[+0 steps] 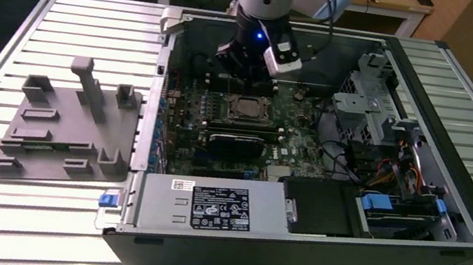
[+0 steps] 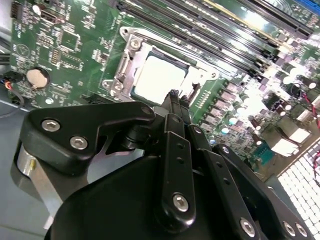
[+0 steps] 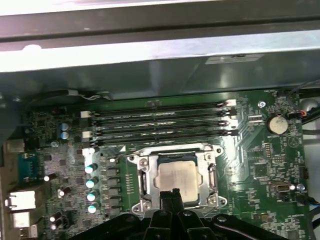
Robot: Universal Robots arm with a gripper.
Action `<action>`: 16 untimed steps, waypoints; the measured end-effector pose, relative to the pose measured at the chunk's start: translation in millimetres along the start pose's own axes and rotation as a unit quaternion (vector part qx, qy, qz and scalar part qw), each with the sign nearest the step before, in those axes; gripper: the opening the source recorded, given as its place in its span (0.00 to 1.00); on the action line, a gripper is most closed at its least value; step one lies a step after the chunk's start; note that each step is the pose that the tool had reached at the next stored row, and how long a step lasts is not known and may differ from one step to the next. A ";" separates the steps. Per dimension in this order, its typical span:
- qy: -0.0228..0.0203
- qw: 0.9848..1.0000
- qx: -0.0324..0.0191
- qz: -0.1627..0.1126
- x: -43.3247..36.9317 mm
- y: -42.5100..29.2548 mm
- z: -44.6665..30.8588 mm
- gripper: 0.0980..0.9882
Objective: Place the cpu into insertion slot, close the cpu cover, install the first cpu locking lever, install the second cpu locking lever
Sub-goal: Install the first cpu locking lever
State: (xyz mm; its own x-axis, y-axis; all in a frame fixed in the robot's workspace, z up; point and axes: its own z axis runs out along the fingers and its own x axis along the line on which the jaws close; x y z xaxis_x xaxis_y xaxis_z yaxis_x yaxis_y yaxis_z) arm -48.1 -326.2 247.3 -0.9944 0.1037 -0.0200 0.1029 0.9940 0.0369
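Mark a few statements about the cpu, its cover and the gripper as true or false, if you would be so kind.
1. The cpu sits in the insertion slot. True.
2. The gripper holds the cpu high above the board. False: its shut fingertips hold nothing and sit at the socket's edge.
3. The cpu cover lies down around the cpu. True.
4. The computer case has its side panel on. False: it lies open, and the green board inside shows.
5. A grey fixture plate lies on the table, to the exterior view's left of the case. True.
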 end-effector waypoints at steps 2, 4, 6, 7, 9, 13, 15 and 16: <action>0.000 1.000 0.000 0.000 3.5 -0.4 -0.1 0.01; 0.000 1.000 0.000 0.000 6.4 -0.6 -0.1 0.01; 0.000 1.000 0.000 0.000 9.8 -1.0 -0.2 0.01; 0.000 1.000 0.000 0.000 11.2 -1.2 -0.3 0.01; 0.000 1.000 0.000 0.000 14.1 -1.5 -0.4 0.01; 0.000 1.000 0.000 0.000 21.1 -2.2 -0.5 0.01; 0.000 1.000 0.000 0.000 24.1 -2.5 -0.6 0.01; 0.000 1.000 0.000 0.000 25.7 -2.7 -0.6 0.01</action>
State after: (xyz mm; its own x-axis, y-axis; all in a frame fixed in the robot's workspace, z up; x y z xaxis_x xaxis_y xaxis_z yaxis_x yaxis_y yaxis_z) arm -74.0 -326.2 247.2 -0.9944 0.1036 -0.0200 0.1028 0.9940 0.0369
